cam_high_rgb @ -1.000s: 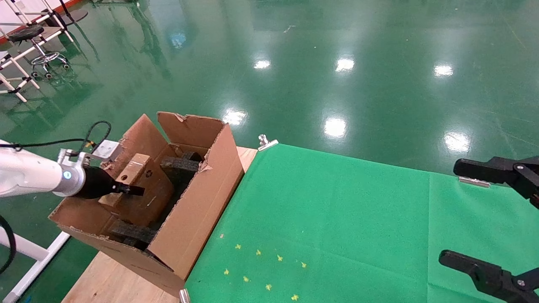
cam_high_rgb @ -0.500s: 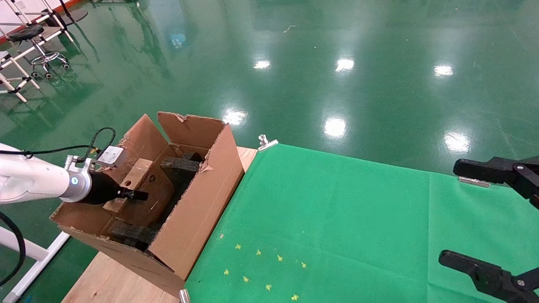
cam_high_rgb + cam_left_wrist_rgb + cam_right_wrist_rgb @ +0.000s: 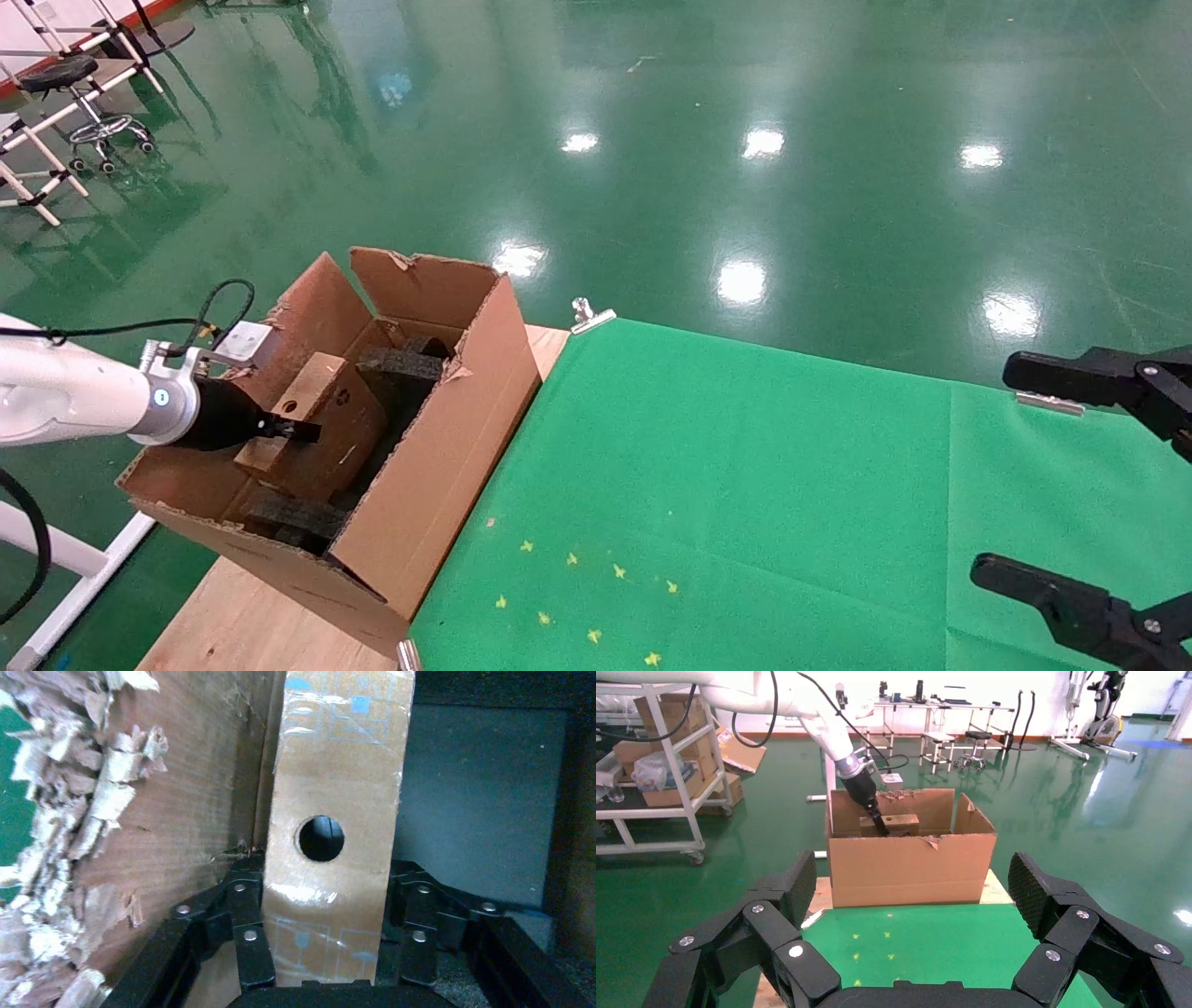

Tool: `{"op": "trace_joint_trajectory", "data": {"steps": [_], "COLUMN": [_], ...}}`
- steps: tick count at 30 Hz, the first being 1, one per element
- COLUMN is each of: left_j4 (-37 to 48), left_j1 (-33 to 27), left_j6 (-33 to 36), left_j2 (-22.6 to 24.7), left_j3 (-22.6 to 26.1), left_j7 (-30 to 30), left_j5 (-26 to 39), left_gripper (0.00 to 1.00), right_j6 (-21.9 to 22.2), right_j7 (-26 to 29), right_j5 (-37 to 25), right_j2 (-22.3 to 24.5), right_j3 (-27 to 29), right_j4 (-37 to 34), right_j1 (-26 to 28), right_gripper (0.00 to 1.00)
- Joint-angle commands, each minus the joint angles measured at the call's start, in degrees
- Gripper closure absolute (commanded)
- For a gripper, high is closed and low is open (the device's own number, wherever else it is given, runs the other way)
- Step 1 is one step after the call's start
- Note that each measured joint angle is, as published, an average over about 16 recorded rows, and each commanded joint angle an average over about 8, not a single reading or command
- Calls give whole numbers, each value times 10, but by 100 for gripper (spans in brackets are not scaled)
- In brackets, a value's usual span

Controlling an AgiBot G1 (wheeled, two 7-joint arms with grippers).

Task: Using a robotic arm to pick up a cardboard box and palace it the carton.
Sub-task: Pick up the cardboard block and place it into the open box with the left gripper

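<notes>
**Small box being released inside the carton**

The left end effector (image 3: 323, 952) is releasing the cardboard box (image 3: 336, 811): in the left wrist view its black fingers (image 3: 251, 941) sit on either side of the slim box, just below the round hole (image 3: 321, 838) in its taped face. In the head view the same end effector (image 3: 279, 431), at the tip of the robotic arm (image 3: 84, 405) with its lit blue ring, reaches in over the carton's left flap, and the cardboard box (image 3: 321, 419) sits upright and about level within the carton (image 3: 438, 466). Black foam pieces (image 3: 402, 363) lie inside the carton beyond and below the box; whether the box rests on them cannot be told. The torn edge of the carton wall (image 3: 105, 811) shows close beside the box.

The carton stands at the left end of the surface (image 3: 251, 624), on bare wood, touching the edge of the green cloth (image 3: 745, 485) that covers the rest. A metal clip (image 3: 589, 315) holds the cloth's far corner.

The right end effector (image 3: 916, 952) is parked well apart at the right side above the cloth, its fingers spread wide with nothing between them.
</notes>
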Motion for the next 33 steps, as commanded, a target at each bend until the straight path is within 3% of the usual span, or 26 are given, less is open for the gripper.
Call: {"op": "trace_joint_trajectory", "data": {"steps": [1, 18, 33], "left_j4": [-1, -7, -57], "left_j1": [-3, -34, -142], "left_j6": [4, 29, 67], "left_j2": [-1, -8, -38], "left_j3": [0, 1, 9], "left_j7": [0, -1, 14], "left_j5": [1, 1, 15], "left_gripper": [0, 0, 0], "right_j6": [0, 0, 0], "right_j7": [0, 0, 0], "right_j5": [0, 0, 0], "right_j2": [0, 0, 0], "right_j3": [0, 0, 0], "right_j4": [0, 0, 0], "right_j1": [0, 0, 0], "right_gripper": [0, 0, 0]}}
